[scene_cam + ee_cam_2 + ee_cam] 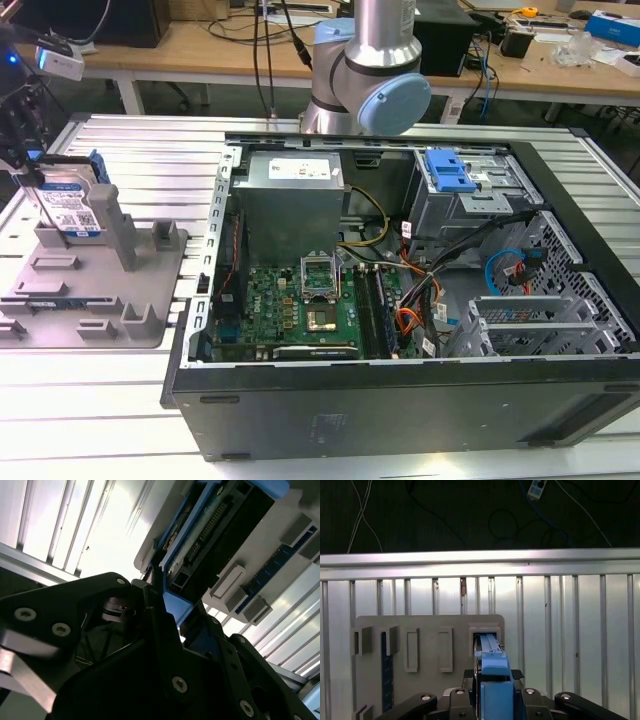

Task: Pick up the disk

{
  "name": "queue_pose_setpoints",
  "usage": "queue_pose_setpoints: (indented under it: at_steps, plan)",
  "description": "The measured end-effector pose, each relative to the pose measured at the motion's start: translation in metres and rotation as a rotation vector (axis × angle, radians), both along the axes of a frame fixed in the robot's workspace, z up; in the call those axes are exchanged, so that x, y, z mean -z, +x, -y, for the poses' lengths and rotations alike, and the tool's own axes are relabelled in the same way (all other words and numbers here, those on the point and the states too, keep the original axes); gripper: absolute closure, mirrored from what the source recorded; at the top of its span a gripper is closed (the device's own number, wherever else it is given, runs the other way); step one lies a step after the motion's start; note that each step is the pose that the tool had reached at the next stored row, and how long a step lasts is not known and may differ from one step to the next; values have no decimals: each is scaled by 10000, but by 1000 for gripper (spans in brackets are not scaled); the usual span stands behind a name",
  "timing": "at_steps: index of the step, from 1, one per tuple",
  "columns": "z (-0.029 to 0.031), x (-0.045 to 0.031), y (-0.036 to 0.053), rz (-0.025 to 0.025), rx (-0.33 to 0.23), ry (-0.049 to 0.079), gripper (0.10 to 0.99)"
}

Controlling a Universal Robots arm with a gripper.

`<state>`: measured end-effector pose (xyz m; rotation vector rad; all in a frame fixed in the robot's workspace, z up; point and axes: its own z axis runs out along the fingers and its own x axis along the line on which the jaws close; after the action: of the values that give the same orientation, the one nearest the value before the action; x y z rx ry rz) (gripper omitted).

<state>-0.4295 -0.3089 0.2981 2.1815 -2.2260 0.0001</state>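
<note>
The disk (75,208), a silver drive with a blue-and-white label and blue side rails, stands on edge at the back of the grey holder (105,295) on the exterior view's left. My gripper (50,205) comes down onto it from above, one thin black finger lying across its labelled face. In the first wrist view the disk's blue rail (492,672) sits squeezed between the gripper (493,676) pads, over the holder's slot (485,632). The second wrist view shows the disk's connector edge (207,535) just beyond the gripper (167,605). Whether the disk is clear of the slot I cannot tell.
An open black computer case (400,400) lies on the ribbed metal table (90,400), at the exterior view's right, with a blue caddy (448,170) inside. The arm's base (365,70) stands behind it. Upright posts (120,225) rise from the holder next to the disk.
</note>
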Motion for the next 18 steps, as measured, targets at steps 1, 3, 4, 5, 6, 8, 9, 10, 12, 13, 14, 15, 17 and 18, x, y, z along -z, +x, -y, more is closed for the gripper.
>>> queue_pose_setpoints:
  at_steps: [1, 3, 4, 5, 6, 8, 9, 10, 12, 13, 14, 15, 17, 18]
  plan:
    - [0, 1, 0, 0, -1, 0, 718]
    - [0, 3, 0, -2, 0, -1, 718]
    - [0, 4, 0, -2, -1, -1, 718]
    - [0, 5, 0, -1, -1, -1, 718]
    - [1, 7, 0, -1, 0, -1, 718]
    - [1, 8, 0, 0, 0, 0, 718]
    - [2, 8, 0, 0, 0, 0, 718]
    - [2, 8, 0, -1, 0, 0, 718]
    - [2, 5, 0, 1, 0, 2, 718]
    - [2, -2, 1, 6, 0, 3, 718]
    - [2, -12, 1, 5, 0, 4, 718]
    - [2, -31, 0, -3, 0, 1, 718]
    - [2, -74, 0, -3, 0, 1, 718]
    - [2, -114, 0, -5, 0, 0, 718]
